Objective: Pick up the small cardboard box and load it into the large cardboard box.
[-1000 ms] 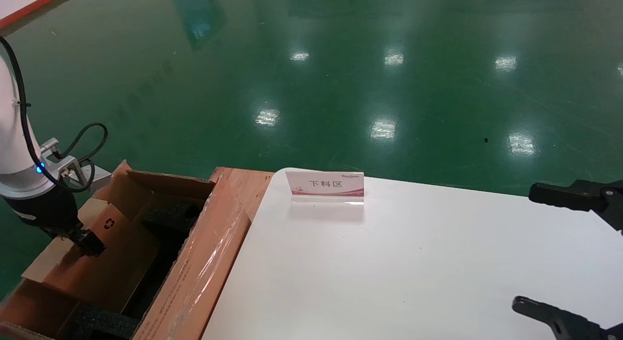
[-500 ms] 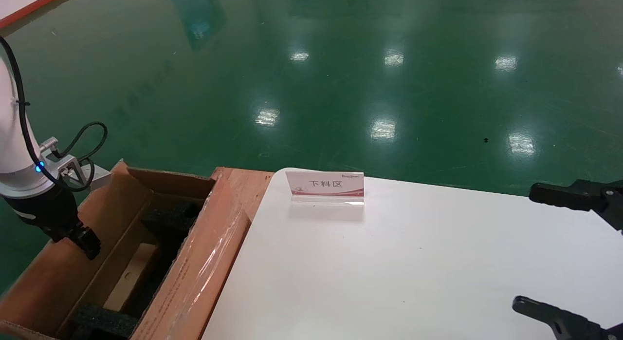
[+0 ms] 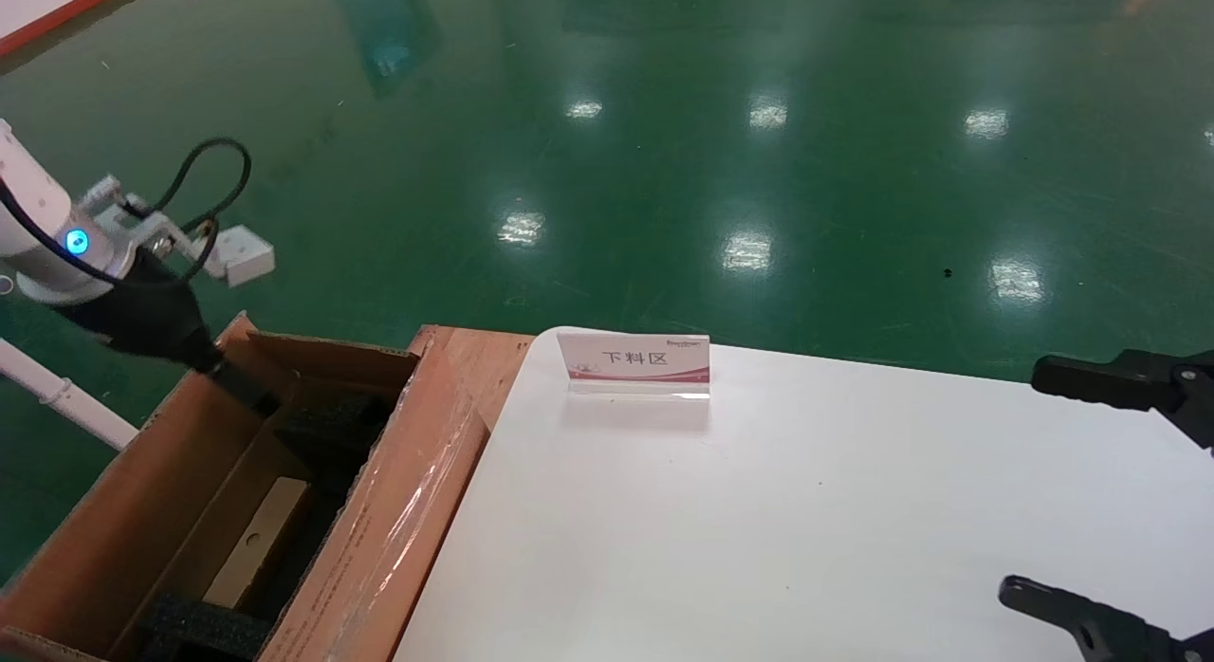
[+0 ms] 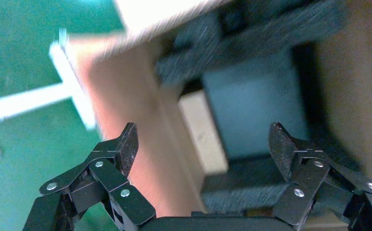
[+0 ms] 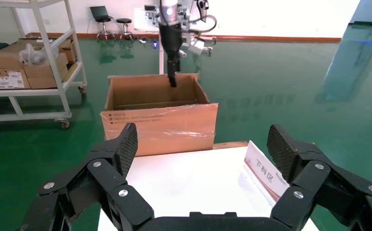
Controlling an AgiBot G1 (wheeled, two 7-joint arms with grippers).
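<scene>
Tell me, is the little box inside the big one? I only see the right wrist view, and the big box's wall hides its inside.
Observer: Yes. In the head view the small box lies inside the large box, pale edge up.
Operator: Is the left arm holding it?
Observer: No. The left wrist view shows the left gripper with its jaws wide open and nothing between them.
Operator: My right gripper just hangs open over the table. Where is the left one?
Observer: In the head view it is by the large box's far left corner, apart from the small box.
</scene>
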